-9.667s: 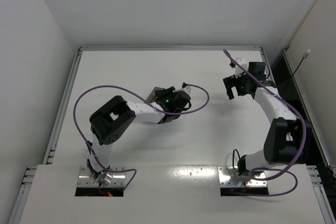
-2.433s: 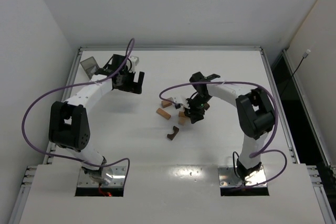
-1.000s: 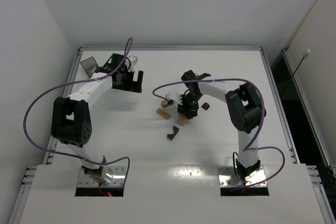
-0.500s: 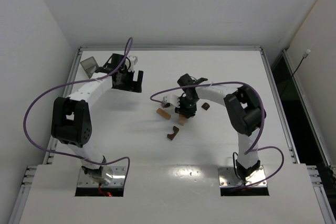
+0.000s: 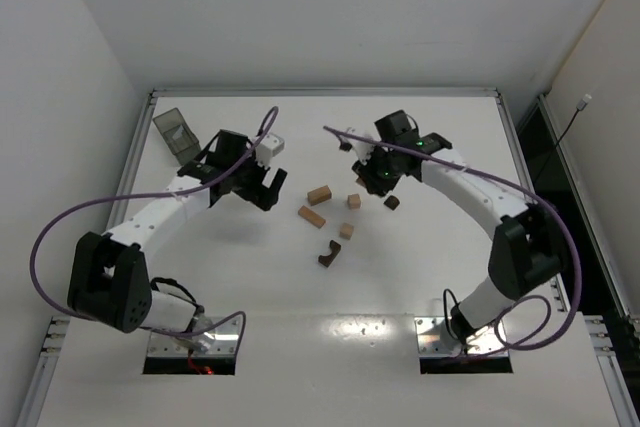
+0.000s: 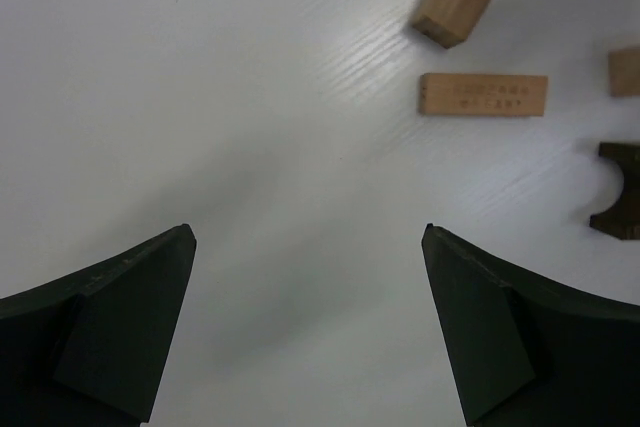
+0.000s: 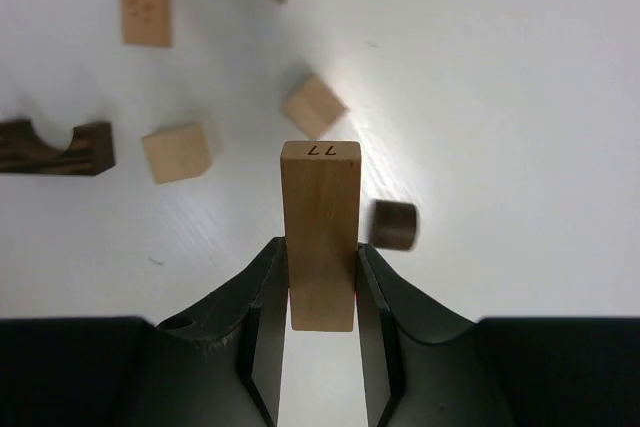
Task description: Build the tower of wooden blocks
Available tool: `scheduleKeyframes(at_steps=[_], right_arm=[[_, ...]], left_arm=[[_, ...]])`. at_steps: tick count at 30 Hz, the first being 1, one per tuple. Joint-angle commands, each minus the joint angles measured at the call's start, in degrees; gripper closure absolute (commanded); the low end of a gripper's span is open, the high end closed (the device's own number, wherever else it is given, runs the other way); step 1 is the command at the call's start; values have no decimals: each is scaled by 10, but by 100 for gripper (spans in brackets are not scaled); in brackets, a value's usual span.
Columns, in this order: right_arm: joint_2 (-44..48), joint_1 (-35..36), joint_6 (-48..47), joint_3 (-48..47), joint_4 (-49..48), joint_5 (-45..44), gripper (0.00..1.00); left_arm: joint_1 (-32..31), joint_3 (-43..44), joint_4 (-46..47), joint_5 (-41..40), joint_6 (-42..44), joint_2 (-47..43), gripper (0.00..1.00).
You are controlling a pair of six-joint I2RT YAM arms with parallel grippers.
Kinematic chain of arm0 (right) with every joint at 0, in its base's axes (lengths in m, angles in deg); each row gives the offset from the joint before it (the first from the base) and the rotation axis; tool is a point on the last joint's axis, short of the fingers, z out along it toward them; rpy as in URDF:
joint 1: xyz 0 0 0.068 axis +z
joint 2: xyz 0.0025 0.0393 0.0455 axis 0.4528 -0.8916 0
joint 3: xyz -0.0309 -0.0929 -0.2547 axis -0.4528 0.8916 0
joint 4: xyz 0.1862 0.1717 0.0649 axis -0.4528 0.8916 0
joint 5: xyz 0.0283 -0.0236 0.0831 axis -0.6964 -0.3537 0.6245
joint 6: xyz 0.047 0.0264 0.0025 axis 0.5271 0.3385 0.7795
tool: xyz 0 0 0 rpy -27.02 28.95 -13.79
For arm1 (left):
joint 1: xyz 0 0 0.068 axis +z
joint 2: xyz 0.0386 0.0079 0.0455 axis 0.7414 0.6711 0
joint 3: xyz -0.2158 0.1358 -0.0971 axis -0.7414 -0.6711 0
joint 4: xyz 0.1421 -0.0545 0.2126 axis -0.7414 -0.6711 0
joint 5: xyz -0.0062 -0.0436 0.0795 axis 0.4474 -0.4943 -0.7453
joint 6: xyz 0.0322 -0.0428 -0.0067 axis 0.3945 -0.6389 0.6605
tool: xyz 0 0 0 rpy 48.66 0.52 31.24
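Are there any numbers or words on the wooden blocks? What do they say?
"77": on the top end of the tan block pinched in the right gripper.
A faint stamped line along the flat tan brick in the left wrist view: too small and pale to read.
No other writing shows on the blocks, the arms or the table.
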Motion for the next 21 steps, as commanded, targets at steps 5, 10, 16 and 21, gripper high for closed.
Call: scheduleKeyframes(at_steps=[5, 10, 16, 21], right_arm=[[52, -117, 166, 25, -33, -78, 100], [39, -212, 192, 9, -34, -20, 100], [32, -262, 187, -12, -28, -1, 100], [26, -279, 181, -23, -17, 6, 100]], left_arm=[[-64, 13, 10, 70, 182, -19, 6], [-139, 33, 5, 64, 283, 23, 8], [-151, 38, 29, 118, 372, 72, 16], [-151, 15, 45, 142, 459, 89, 19]])
